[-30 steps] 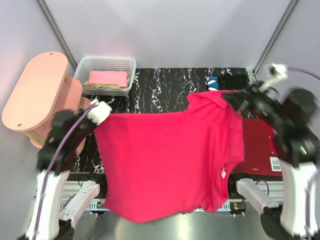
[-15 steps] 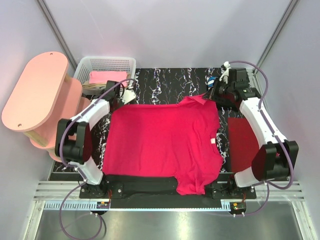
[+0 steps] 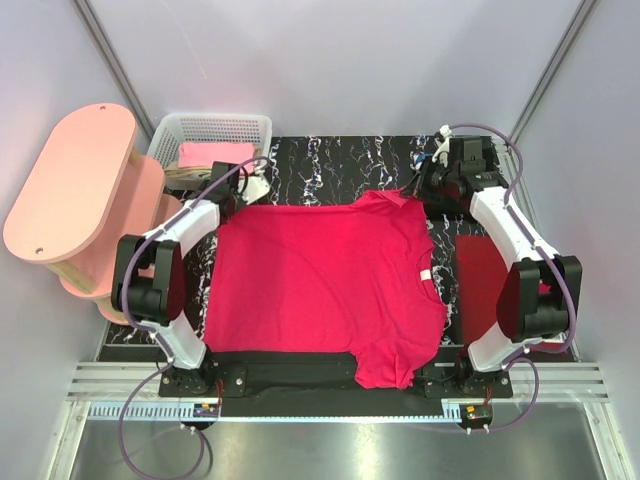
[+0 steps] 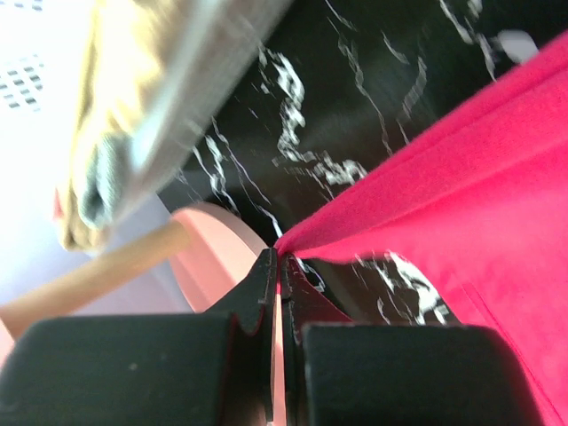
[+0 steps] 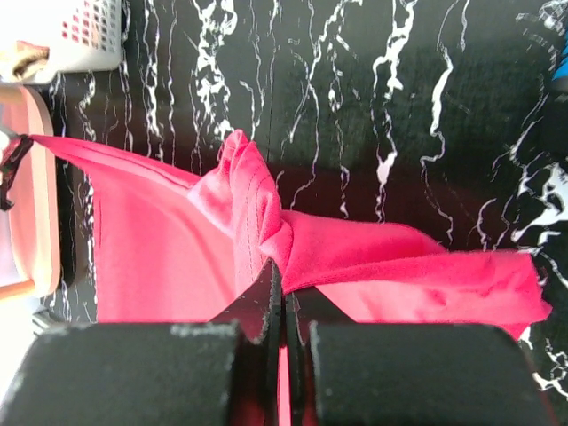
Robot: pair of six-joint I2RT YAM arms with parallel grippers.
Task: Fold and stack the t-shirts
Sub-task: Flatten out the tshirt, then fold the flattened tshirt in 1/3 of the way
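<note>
- Crimson-red cloth t-shirt (image 3: 320, 285) spread flat on black marbled worktop (image 3: 330, 160).
- Left pincer (image 4: 277, 264) pinches its ten-o'clock corner.
- Right pincer (image 5: 282, 277) pinches its two-o'clock corner, bunched.

A black marbled table (image 3: 330, 165) carries a red t-shirt (image 3: 320, 285) spread flat, a dark-red board (image 3: 478, 290) at its right and a white basket (image 3: 215, 128) at the far left corner.

Left arm (image 3: 185, 228) and right arm (image 3: 510, 225): white shells, black rounded joints, lilac-grey cables (image 3: 478, 125) looping alongside. Black bases (image 3: 188, 380) at 7 and 5 o'clock. Left gripper (image 4: 277, 262) and right gripper (image 5: 280, 271): matte black, thin flat fingers.
</note>
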